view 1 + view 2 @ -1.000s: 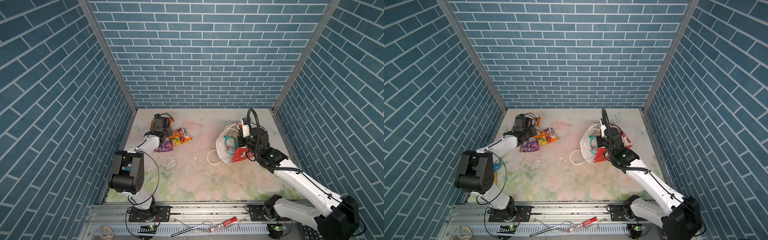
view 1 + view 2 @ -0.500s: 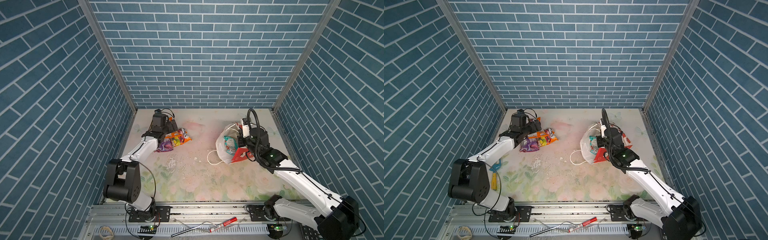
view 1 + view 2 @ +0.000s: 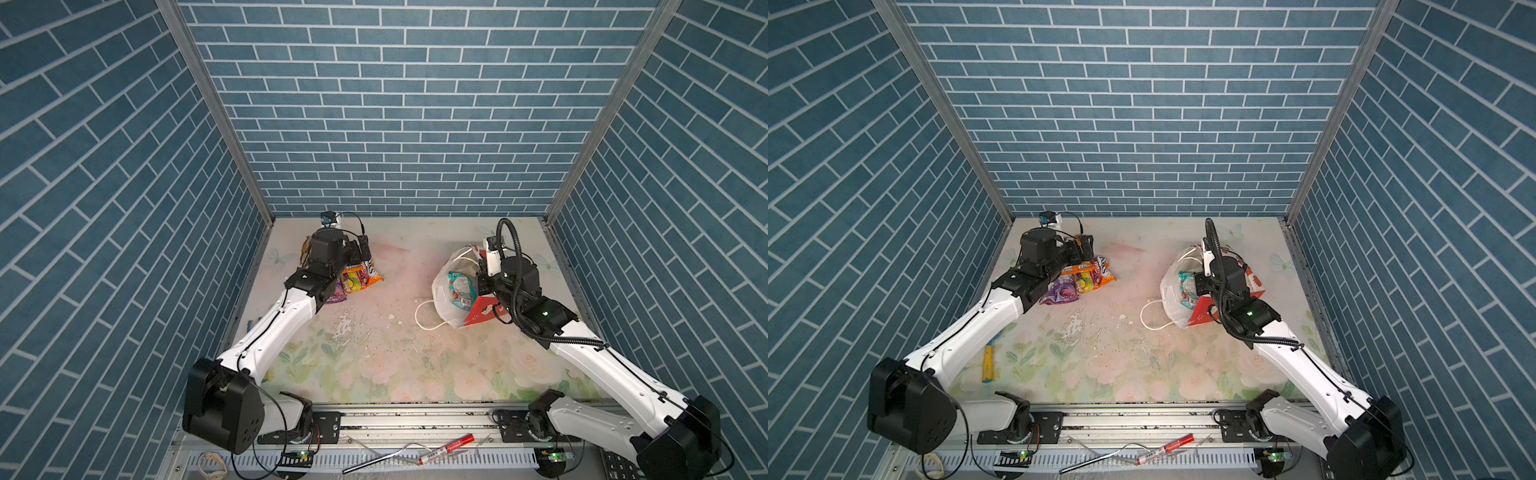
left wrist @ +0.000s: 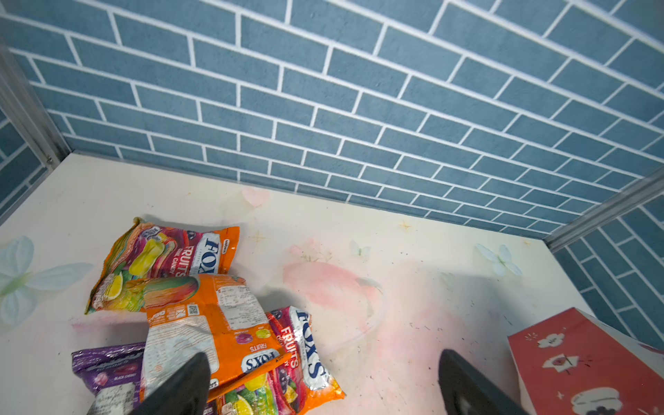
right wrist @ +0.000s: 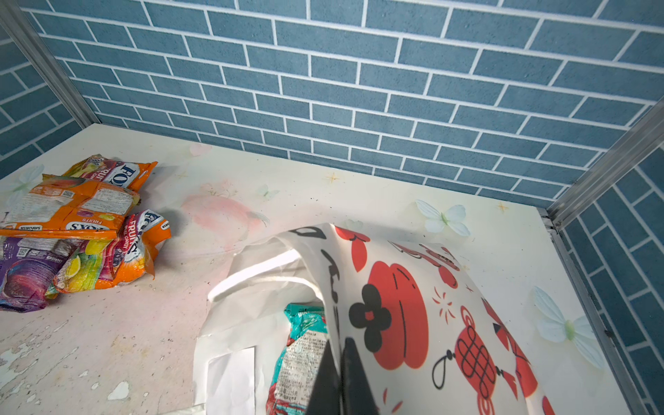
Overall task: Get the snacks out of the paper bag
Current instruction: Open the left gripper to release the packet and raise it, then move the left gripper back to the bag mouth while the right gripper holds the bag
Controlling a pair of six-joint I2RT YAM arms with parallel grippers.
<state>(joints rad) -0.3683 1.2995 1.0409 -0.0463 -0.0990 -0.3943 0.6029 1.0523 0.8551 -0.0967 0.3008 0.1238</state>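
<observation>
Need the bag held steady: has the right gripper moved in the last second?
No. The right gripper, shut on the paper bag, keeps its spot relative to the back-right corner post.

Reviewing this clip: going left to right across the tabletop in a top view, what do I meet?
Yellow-handled tool → purple packet → orange Fox's candy bags → white cord handle → paper bag, with the teal packet inside its mouth.
</observation>
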